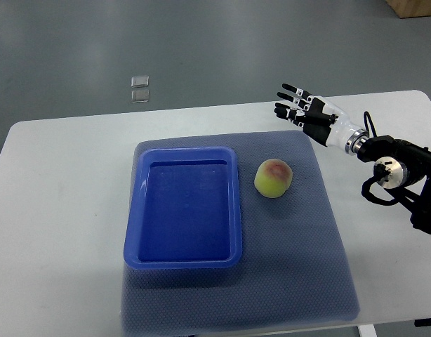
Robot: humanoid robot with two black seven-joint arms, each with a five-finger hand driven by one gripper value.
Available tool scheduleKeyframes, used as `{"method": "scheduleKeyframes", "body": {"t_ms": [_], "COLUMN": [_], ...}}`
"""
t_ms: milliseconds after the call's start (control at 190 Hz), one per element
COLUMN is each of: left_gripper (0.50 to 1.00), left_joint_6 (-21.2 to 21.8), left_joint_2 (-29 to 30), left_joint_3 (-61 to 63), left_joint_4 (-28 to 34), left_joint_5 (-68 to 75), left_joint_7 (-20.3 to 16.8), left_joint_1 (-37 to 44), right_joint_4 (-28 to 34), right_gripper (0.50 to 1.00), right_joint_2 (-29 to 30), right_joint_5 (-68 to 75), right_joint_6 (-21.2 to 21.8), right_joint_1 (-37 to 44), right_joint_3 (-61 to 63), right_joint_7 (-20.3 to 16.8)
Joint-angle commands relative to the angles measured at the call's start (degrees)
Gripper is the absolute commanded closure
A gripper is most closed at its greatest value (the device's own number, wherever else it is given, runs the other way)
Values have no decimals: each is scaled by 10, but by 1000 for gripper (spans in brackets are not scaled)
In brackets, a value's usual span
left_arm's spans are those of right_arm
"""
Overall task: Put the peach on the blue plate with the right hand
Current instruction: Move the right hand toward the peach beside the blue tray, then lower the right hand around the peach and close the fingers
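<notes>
Currently the peach (274, 177) sits on the mat (307, 239), just right of the plate (184, 261) and near its upper right corner. Not touching the plate; a thin strip of mat shows between them. Peach is yellow-green with a red patch on top, facing up.

Plate is a blue rectangular tray with a raised rim, nothing in it. It lies on the left half of the mat, its long side running away from the robot.

Mat is grey-blue and textured, lying on the white table (54, 210), which extends past the mat on both sides.

Right hand (305, 111) is up and to the right of the peach, well apart from it, over the mat's far right corner and the table edge. Fingers are extended and slightly spread, pointing left, holding nothing. Its black arm comes in from the right edge.

Beyond the table's far edge, up and left of the plate, 2 small clear squares (140, 89) lie on the grey floor (236, 49), one just behind the other.
</notes>
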Motion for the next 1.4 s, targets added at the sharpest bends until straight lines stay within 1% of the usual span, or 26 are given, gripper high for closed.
{"method": "scheduleKeyframes", "body": {"t_ms": [0, 142, 247, 331, 425, 478, 525, 614, 724, 772, 777, 819, 945, 1055, 1181, 1186, 1239, 1396], "left_gripper": [500, 500, 500, 500, 500, 500, 500, 500, 500, 500, 500, 500, 500, 500, 500, 500, 500, 500], "left_joint_6": [0, 0, 0, 0, 0, 0, 0, 0, 0, 0, 0, 0, 0, 0, 0, 0, 0, 0], "left_joint_2": [0, 0, 0, 0, 0, 0, 0, 0, 0, 0, 0, 0, 0, 0, 0, 0, 0, 0], "left_joint_3": [0, 0, 0, 0, 0, 0, 0, 0, 0, 0, 0, 0, 0, 0, 0, 0, 0, 0], "left_joint_4": [0, 2, 1, 1, 1, 1, 1, 1, 1, 1, 1, 1, 1, 1, 1, 1, 1, 1], "left_joint_5": [0, 0, 0, 0, 0, 0, 0, 0, 0, 0, 0, 0, 0, 0, 0, 0, 0, 0], "left_joint_7": [0, 0, 0, 0, 0, 0, 0, -1, 0, 0, 0, 0, 0, 0, 0, -1, 0, -1], "left_joint_1": [0, 0, 0, 0, 0, 0, 0, 0, 0, 0, 0, 0, 0, 0, 0, 0, 0, 0], "right_joint_4": [0, 6, 16, 18, 24, 31, 36, 49, 64, 64, 73, 81, 101, 127, 141, 148, 156, 169], "right_gripper": [572, 572, 574, 574, 574, 574, 574, 574, 574, 574, 574, 572, 572, 572, 572, 572, 572, 572], "right_joint_2": [0, -3, -9, -11, -16, -29, -40, -59, -76, -76, -82, -83, -83, -83, -91, -93, -95, -105], "right_joint_5": [-1, -30, -80, -119, -204, -280, -320, -387, -450, -450, -492, -537, -682, -764, -792, -802, -806, -811], "right_joint_6": [7, 13, 41, 48, 50, 50, 53, 74, 108, 108, 121, 127, 127, 128, 128, 128, 126, 114], "right_joint_1": [1, 4, 10, 14, 26, 37, 43, 67, 95, 95, 108, 115, 122, 123, 133, 144, 161, 195], "right_joint_3": [-1, -1, 1, 0, 0, 1, 1, 1, -2, -2, -3, -3, -3, -3, -15, -44, -83, -152], "right_joint_7": [0, 1, 2, 2, 2, 4, 11, 27, 28, 28, 29, 29, 29, 30, 30, 30, 30, 30]}}
